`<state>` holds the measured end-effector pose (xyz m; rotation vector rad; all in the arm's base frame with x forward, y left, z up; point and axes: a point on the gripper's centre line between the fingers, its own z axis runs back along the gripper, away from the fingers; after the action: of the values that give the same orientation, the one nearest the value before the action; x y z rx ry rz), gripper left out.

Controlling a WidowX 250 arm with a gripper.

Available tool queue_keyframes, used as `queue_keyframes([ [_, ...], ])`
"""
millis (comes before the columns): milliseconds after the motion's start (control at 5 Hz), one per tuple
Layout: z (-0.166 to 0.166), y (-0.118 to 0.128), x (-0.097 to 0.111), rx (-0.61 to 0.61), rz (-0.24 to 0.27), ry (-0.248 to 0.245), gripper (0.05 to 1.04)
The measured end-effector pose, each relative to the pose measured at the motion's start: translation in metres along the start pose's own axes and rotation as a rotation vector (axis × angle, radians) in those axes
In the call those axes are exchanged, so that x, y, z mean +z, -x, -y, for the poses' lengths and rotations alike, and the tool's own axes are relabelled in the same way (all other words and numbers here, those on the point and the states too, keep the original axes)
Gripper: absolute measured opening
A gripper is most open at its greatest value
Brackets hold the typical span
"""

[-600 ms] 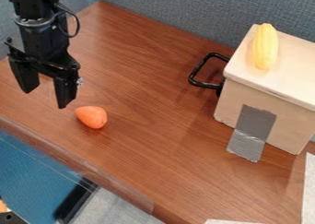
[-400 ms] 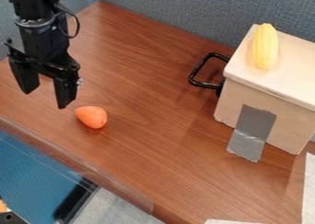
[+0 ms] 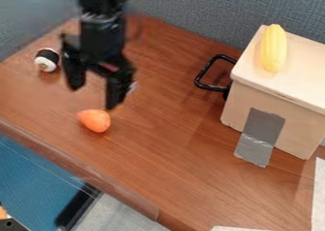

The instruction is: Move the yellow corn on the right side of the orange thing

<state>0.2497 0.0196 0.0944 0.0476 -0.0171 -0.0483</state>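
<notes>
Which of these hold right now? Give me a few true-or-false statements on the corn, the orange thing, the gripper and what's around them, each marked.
1. The yellow corn lies on top of the pale box. True.
2. The gripper is closed around the corn. False: its fingers stand apart, and it hangs away from the corn.
3. The orange thing lies on the brown table. True.
4. The grey tape is stuck to the orange thing. False: it is on the side of the box.
5. A black-and-white roll lies on the table. True.
</notes>
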Motion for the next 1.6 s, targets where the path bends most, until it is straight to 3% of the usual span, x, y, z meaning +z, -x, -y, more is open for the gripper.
queue_keyframes([
  [200,0.046,-0.031,0.032,-0.010,0.029,0.011,1.001],
  [400,0.080,-0.062,0.057,0.035,0.051,0.061,1.001],
  [600,0.107,-0.095,0.067,0.091,0.074,0.083,1.001],
  [1000,0.131,-0.147,0.065,0.171,0.090,0.114,1.001],
  [1400,0.139,-0.177,0.041,0.217,0.101,0.093,1.001],
  [1600,0.140,-0.183,0.026,0.238,0.096,0.071,0.948],
])
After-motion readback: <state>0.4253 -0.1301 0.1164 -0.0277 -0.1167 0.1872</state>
